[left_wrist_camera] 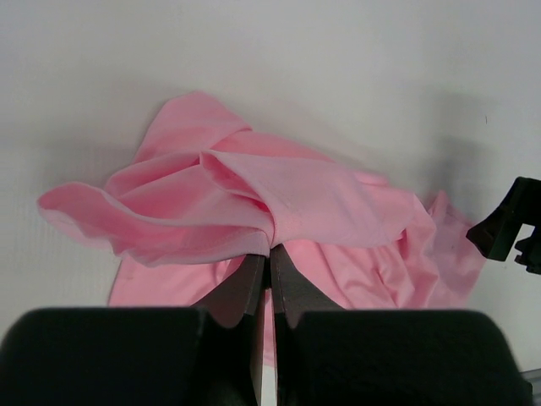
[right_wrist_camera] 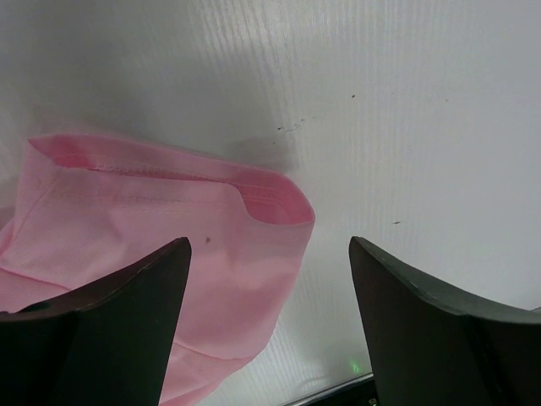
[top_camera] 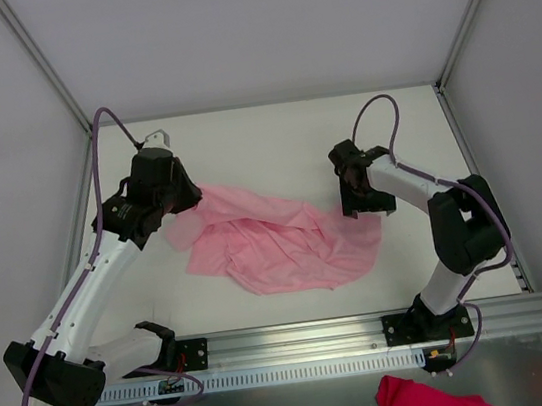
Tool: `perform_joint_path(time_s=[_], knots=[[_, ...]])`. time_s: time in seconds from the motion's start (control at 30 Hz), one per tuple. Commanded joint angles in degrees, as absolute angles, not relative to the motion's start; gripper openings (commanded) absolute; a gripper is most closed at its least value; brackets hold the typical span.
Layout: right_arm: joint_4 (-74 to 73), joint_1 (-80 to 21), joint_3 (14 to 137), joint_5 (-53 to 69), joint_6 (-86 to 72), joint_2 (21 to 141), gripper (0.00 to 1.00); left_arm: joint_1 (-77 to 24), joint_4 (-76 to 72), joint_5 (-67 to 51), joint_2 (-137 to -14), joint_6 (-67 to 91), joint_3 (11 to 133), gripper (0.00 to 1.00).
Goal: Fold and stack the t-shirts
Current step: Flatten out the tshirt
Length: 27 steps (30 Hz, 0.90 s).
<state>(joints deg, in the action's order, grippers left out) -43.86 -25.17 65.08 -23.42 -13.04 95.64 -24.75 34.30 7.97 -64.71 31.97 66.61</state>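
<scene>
One pale-pink t-shirt lies crumpled in the middle of the white table. My left gripper is at the shirt's left end. In the left wrist view its fingertips are pressed together on a raised fold of the t-shirt. My right gripper hovers over the shirt's right edge. In the right wrist view its jaws stand wide open, with a hemmed corner of the t-shirt lying flat on the table beneath the left finger. Nothing is held between those fingers.
A darker magenta cloth lies below the table's near edge. The aluminium rail carrying both arm bases runs along the front. White walls and frame posts close the back and sides.
</scene>
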Motion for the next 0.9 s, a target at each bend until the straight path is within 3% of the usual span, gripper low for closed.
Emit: perform_joint_path(time_s=[0.0,0.3,0.47,0.57,0.7,0.87], knots=[[-45.70,-25.31,66.62,-26.54,-15.73,96.77,0.80,-24.79,36.03,8.70,-62.85,30.15,69.35,0.00],[-44.56,-23.47,64.43,-26.98,-17.58,98.88,0.78,-24.70,37.18,9.14,-62.05,30.15,69.17,0.00],[-43.25,-22.15,62.58,-26.99,-18.54,99.23,0.71,-24.70,37.97,9.40,-62.05,29.80,69.61,0.00],[-41.40,-21.01,61.00,-25.67,-18.46,99.14,0.63,-24.79,38.32,9.32,-61.96,29.79,69.87,0.00],[-39.99,-20.74,60.20,-24.70,-18.11,99.05,0.42,-24.70,38.67,9.14,-62.05,29.79,69.96,0.00],[-38.59,-20.74,60.64,-23.64,-16.97,98.96,0.37,-24.78,38.50,8.26,-61.79,30.32,69.08,0.00]])
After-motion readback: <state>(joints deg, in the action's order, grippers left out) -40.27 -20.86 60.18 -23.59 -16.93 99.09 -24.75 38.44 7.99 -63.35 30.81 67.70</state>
